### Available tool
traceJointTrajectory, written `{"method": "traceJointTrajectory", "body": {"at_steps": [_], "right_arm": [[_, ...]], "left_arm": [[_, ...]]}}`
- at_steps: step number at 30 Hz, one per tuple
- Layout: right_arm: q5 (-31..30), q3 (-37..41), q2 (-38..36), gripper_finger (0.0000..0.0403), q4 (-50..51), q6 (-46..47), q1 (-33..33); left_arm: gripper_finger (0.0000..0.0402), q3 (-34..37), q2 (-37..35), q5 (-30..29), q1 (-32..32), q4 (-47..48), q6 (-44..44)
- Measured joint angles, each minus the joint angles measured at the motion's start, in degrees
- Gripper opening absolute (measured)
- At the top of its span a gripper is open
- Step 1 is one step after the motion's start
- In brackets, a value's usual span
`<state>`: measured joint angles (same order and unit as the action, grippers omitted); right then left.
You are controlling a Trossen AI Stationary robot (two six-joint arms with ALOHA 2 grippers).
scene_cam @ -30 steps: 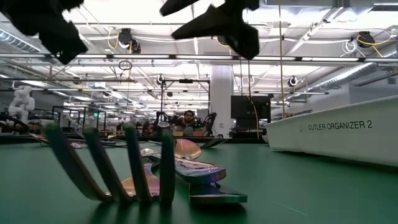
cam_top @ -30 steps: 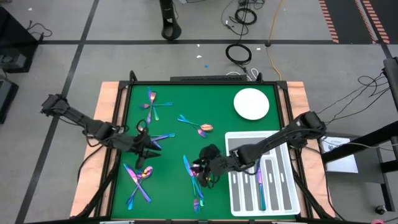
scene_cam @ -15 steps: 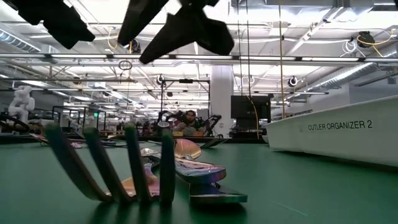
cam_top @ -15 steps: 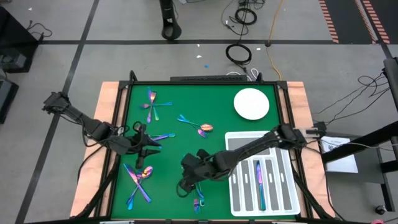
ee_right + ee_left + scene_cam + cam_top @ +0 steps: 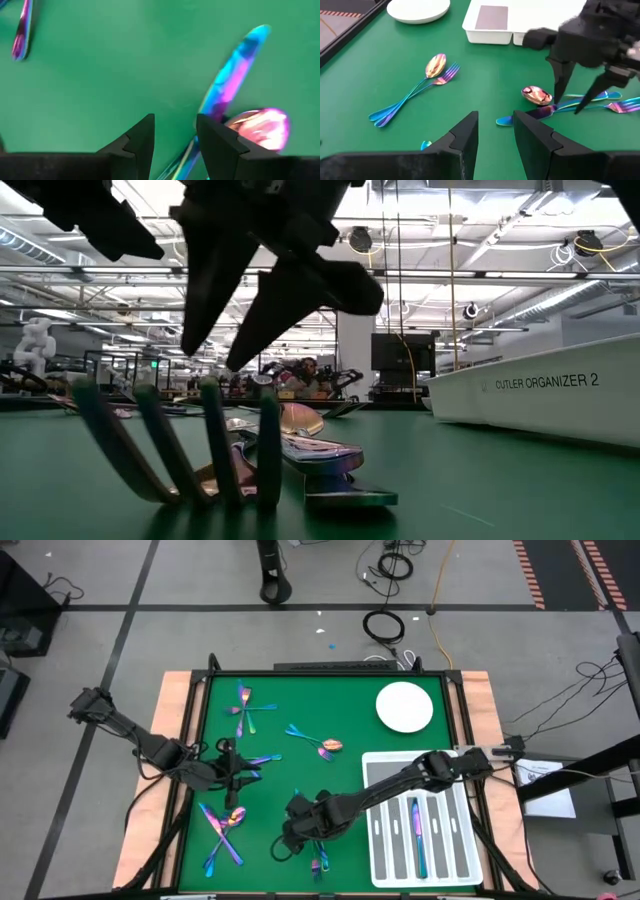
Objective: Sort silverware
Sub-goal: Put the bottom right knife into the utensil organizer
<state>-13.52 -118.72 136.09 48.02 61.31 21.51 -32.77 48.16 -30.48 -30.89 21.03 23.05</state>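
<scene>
— Where is the right gripper (image 5: 293, 832)?

— Low over the green counter (image 5: 290, 765), toward the 6 o'clock edge of the high view, just at 9 o'clock of the white tray (image 5: 385, 852). Its fingers (image 5: 563, 82) stand apart with nothing between them, tips pointing down over a knife (image 5: 540, 112) and a spoon (image 5: 536, 94) lying close together.

— And the left gripper (image 5: 232, 775)?

— It hangs near the counter's 9 o'clock side, fingers parted and empty, beside a small pair of pieces (image 5: 262, 759).

— Where is the rest of the silverware?

— Scattered. A crossed cluster (image 5: 224, 831) sits toward 7 o'clock, another group (image 5: 247, 707) toward 11 o'clock, and a spoon and fork (image 5: 315, 741) lie near the middle. One piece is already in the tray's long slots.

— Anything else on the counter?

— A round white plate (image 5: 404, 707) at 1 o'clock, apart from the tray.
</scene>
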Motion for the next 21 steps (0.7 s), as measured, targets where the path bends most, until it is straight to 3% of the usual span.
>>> {"method": "traceJointTrajectory", "body": {"at_steps": [21], "right_arm": [[-1.9,0.0,3.0,0.0134,3.6,7.2,2.1]], "left_arm": [[0.0125,0.1,0.2,0.2,0.0,-2.1,-2.5]]}}
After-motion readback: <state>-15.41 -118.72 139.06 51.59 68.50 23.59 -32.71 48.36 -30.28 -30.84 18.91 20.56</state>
